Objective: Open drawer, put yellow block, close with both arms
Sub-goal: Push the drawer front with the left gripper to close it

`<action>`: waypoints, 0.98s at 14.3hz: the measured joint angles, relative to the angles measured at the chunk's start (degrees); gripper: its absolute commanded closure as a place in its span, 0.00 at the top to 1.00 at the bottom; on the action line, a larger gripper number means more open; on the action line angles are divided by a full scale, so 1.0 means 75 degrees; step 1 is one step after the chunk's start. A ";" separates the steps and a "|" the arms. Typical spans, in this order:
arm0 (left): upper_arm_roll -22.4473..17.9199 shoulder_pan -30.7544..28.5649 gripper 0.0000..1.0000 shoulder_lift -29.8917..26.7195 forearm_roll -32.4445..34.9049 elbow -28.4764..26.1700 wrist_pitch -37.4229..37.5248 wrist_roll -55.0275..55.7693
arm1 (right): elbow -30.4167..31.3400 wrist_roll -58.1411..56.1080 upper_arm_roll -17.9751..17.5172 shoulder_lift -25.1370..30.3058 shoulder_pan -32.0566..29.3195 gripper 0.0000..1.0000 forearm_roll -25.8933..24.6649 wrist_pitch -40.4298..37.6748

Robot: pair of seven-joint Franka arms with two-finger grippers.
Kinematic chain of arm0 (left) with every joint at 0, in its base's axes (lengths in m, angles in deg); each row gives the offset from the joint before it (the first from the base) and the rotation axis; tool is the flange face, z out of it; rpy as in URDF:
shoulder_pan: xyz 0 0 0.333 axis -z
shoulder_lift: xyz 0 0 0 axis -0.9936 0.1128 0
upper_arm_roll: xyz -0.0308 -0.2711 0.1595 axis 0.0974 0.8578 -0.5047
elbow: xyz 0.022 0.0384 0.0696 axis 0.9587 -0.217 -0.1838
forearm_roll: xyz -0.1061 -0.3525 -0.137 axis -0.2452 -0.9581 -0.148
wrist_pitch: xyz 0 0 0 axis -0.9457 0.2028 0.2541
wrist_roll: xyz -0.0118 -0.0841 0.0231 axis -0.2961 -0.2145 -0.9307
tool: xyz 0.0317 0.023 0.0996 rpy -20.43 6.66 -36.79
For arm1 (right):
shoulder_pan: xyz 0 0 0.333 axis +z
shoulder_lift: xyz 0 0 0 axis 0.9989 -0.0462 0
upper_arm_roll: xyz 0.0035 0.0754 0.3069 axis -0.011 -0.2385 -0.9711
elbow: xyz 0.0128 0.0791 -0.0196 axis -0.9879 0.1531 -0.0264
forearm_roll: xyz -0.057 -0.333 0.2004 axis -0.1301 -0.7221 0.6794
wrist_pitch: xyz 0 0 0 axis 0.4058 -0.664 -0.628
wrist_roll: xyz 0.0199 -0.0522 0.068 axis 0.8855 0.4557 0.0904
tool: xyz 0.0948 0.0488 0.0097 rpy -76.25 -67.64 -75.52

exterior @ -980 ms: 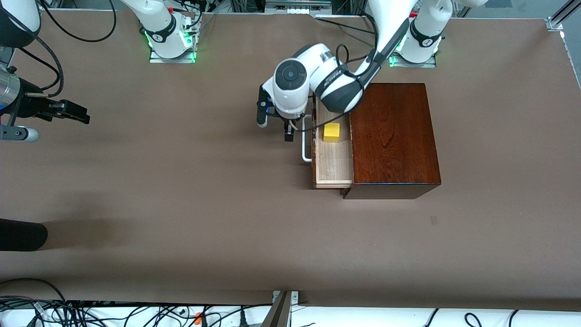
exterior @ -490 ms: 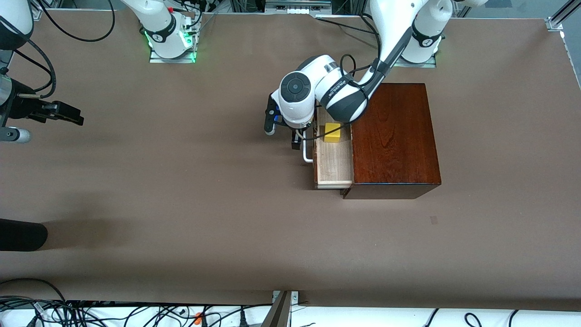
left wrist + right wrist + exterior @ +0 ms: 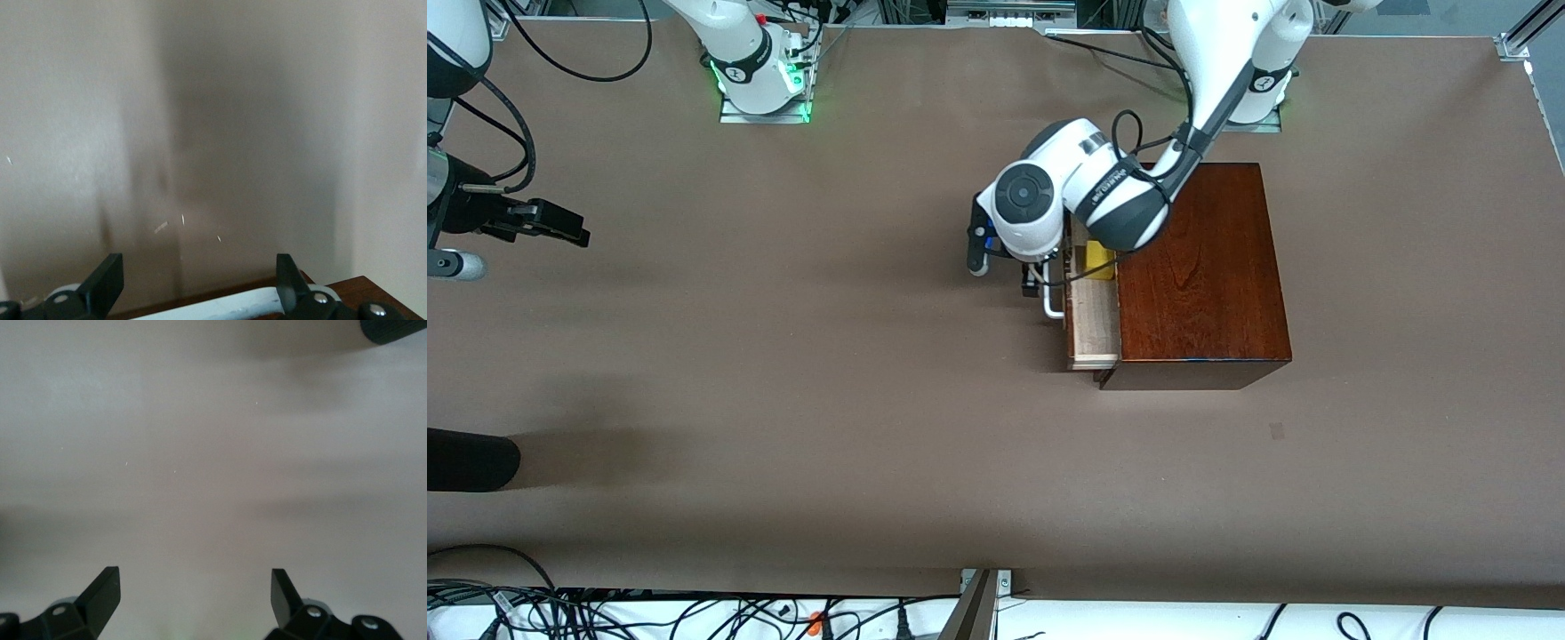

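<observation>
The dark reddish-brown wooden box [image 3: 1200, 276] stands toward the left arm's end of the table. Its drawer [image 3: 1094, 333] is pulled out a short way, showing pale wood. The yellow block [image 3: 1100, 265] lies in the drawer, partly hidden under the left arm's wrist. My left gripper [image 3: 1032, 283] is open at the white handle [image 3: 1053, 307]. In the left wrist view its fingers [image 3: 107, 283] stand wide apart with the handle [image 3: 220, 308] between them, and nothing is gripped. My right gripper [image 3: 560, 227] waits open and empty at the right arm's end of the table; it also shows in the right wrist view [image 3: 193, 593].
A dark rounded object [image 3: 471, 460] lies at the table's edge at the right arm's end, nearer the front camera. Cables [image 3: 694, 613] run along the table's front edge. A small mark [image 3: 1277, 431] is on the table surface in front of the box.
The drawer has slid in toward the box, carrying the yellow block with it. My left gripper moved with the handle toward the box. My right gripper drew back slightly.
</observation>
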State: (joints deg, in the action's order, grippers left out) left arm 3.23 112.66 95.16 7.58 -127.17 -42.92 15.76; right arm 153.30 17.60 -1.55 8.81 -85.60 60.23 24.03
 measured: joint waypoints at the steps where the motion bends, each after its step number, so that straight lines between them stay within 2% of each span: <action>1: -0.0003 -0.0097 1.00 -0.0014 0.0004 0.0000 0.0073 -0.0010 | 0.0000 -0.0003 0.0000 0.0000 0.0000 1.00 0.0000 0.0035; 6: -0.0067 -0.0602 1.00 -0.0168 0.0016 0.0001 0.0415 -0.0255 | 0.0000 -0.0015 0.0000 0.0001 0.0000 1.00 0.0000 0.0126; 14: -0.0078 -0.0691 1.00 -0.0189 0.0040 0.0001 0.0602 -0.0353 | 0.0000 -0.0023 0.0000 0.0001 -0.0001 1.00 0.0000 0.0126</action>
State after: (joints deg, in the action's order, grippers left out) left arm 2.64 107.48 93.74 7.88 -127.17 -38.40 13.12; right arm 153.30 17.42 -1.55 8.82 -85.61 60.23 24.97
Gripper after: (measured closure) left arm 0.000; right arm 0.000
